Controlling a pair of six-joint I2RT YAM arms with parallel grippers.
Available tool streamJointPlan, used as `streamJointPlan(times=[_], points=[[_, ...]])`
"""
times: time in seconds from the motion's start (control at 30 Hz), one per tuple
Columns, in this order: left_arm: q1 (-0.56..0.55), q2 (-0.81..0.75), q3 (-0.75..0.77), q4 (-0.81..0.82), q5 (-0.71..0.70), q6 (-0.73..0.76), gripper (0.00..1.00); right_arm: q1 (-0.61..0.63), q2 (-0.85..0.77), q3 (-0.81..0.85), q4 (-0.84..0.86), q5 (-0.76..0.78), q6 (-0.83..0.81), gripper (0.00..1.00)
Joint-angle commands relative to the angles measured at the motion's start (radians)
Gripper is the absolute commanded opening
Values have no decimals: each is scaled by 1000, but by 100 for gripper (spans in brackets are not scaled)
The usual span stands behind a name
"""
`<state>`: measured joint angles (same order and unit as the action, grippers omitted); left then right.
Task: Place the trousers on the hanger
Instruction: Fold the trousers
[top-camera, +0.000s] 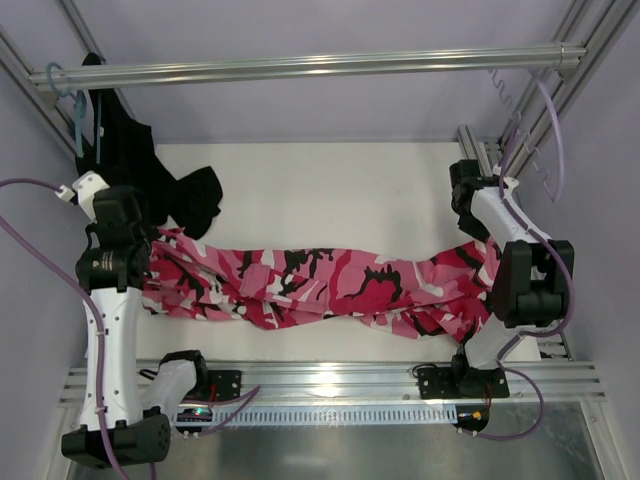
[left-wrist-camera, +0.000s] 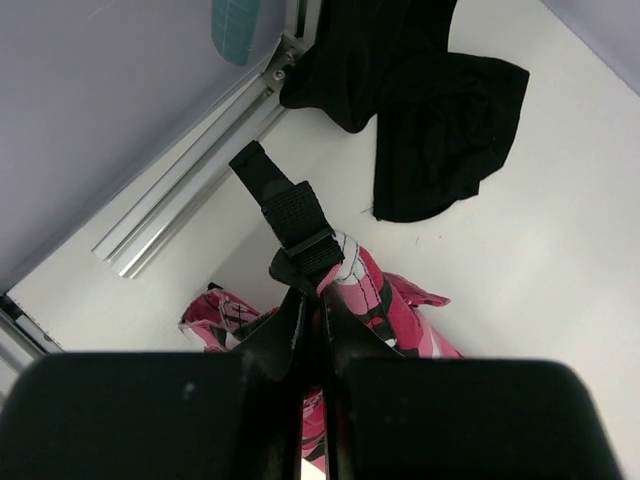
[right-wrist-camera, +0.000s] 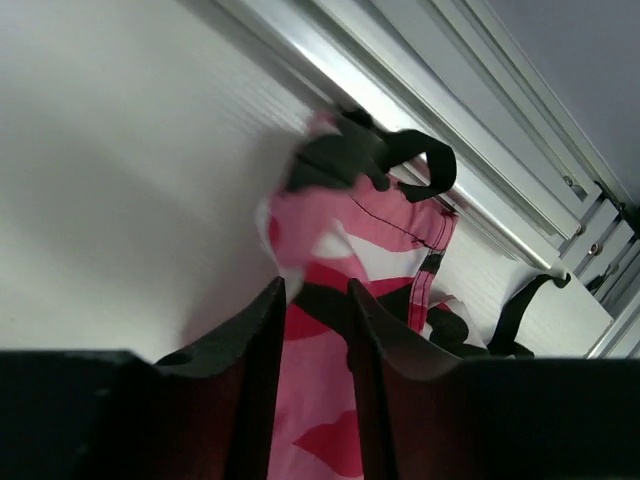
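Note:
The camouflage trousers (top-camera: 330, 285) lie stretched in a long band across the white table, from the left arm to the right arm. My left gripper (top-camera: 150, 250) (left-wrist-camera: 305, 292) is shut on their left end, pinching a black strap (left-wrist-camera: 295, 215) and the pink fabric (left-wrist-camera: 400, 320) beside it. At the right end my right gripper (top-camera: 476, 238) (right-wrist-camera: 315, 292) is open, its jaws a little apart with the pink cloth (right-wrist-camera: 345, 215) lying loose between them. The pale hanger (top-camera: 522, 150) hangs at the far right, from the end of the metal rail (top-camera: 300, 66).
A plain black garment (top-camera: 190, 195) (left-wrist-camera: 440, 110) droops from a teal hanger (top-camera: 78, 130) at the rail's left end onto the table. Aluminium frame rails run along the near edge (top-camera: 330, 378) and the right side (right-wrist-camera: 470, 190). Purple cables loop beside both arms.

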<state>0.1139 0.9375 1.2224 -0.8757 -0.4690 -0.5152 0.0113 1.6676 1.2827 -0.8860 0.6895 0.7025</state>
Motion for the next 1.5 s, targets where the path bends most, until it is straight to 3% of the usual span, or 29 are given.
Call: streamJointPlan(times=[0.0,0.07,0.17,0.3,0.47,0.6,0.83,0.93,1.0,1.07,1.1,1.17,1.27,1.47], points=[[7,-19,63,32,-43,6,0,1,-81,14,55,-88,-83,37],[7,-20,65,34,-37,4,0,3,-167,-44,59,-132,-57,47],[7,-22,62,37,-30,3,0,3,-296,-158,56,-209,-2,52],[7,-22,43,43,-14,4,0,1,-440,-331,117,-378,80,56],[6,-35,31,44,9,4,0,1,-491,-509,172,-499,233,58],[9,-43,25,41,12,10,0,1,-502,-611,216,-524,331,58],[7,-48,19,41,10,21,0,-1,-581,-743,278,-423,433,57],[9,-46,15,46,21,11,0,1,-600,-781,311,-395,462,54],[7,-43,11,49,24,9,0,1,-602,-796,335,-378,474,46],[7,-45,6,57,24,9,0,1,-598,-809,355,-351,482,33],[7,-42,8,58,23,9,0,1,-591,-807,357,-344,480,17],[7,-37,11,58,15,11,0,1,-583,-780,326,-315,454,4],[7,-28,20,54,-19,17,0,-25,-617,-685,218,-275,398,4],[6,-5,40,24,-86,3,0,-25,-790,-453,-101,-35,276,4]])
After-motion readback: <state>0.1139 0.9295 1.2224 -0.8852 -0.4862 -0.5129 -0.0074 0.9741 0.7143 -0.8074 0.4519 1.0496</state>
